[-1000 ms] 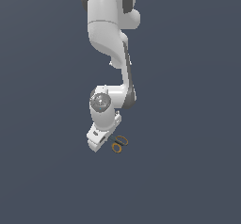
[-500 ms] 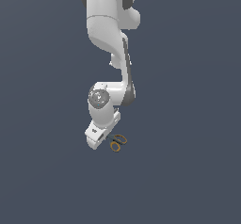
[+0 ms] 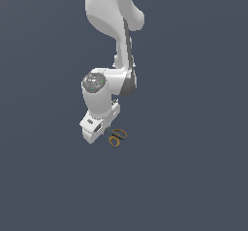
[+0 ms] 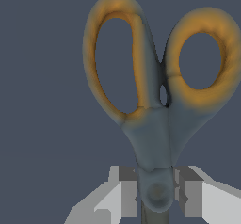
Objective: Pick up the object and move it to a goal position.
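Little has shifted since the earlier frame: the gripper (image 4: 157, 195) is closed around the scissors (image 4: 157, 96) at the pivot (handles protruding), while lifting and transfer are under way.

The arm (image 3: 104, 96) has shifted slightly toward the exterior view's left and up, with the scissors (image 3: 116, 136).

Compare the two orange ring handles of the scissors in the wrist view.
The long oval orange ring handle is taller and narrower than the rounder orange ring handle. The oval opening is elongated; the other is nearly circular. Both join the grey scissors body, between the gripper fingers.
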`<control>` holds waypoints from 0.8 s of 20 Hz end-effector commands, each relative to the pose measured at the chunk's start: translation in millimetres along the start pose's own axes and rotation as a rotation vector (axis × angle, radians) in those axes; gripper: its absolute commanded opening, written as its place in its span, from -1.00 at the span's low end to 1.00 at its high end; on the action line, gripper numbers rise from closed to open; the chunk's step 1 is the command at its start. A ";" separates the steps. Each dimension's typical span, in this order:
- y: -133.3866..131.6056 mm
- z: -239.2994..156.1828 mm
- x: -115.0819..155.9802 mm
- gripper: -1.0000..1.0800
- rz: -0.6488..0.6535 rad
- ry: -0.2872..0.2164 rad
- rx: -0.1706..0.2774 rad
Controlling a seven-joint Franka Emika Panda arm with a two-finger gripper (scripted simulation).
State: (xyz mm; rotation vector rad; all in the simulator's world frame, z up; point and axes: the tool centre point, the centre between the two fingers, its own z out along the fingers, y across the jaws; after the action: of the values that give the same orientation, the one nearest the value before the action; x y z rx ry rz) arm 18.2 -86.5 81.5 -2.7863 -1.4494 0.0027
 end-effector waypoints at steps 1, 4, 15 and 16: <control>-2.6 -22.9 -9.9 -1.00 0.000 0.001 -0.002; -5.8 -47.5 -20.7 -1.00 0.000 0.001 -0.002; -11.0 -102.8 -44.3 -1.00 0.001 0.001 -0.002; -11.1 -104.7 -45.1 -1.00 0.001 0.001 -0.002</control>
State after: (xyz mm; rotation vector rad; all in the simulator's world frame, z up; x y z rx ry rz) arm -15.3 -116.2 182.3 -2.7888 -1.4477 -0.0002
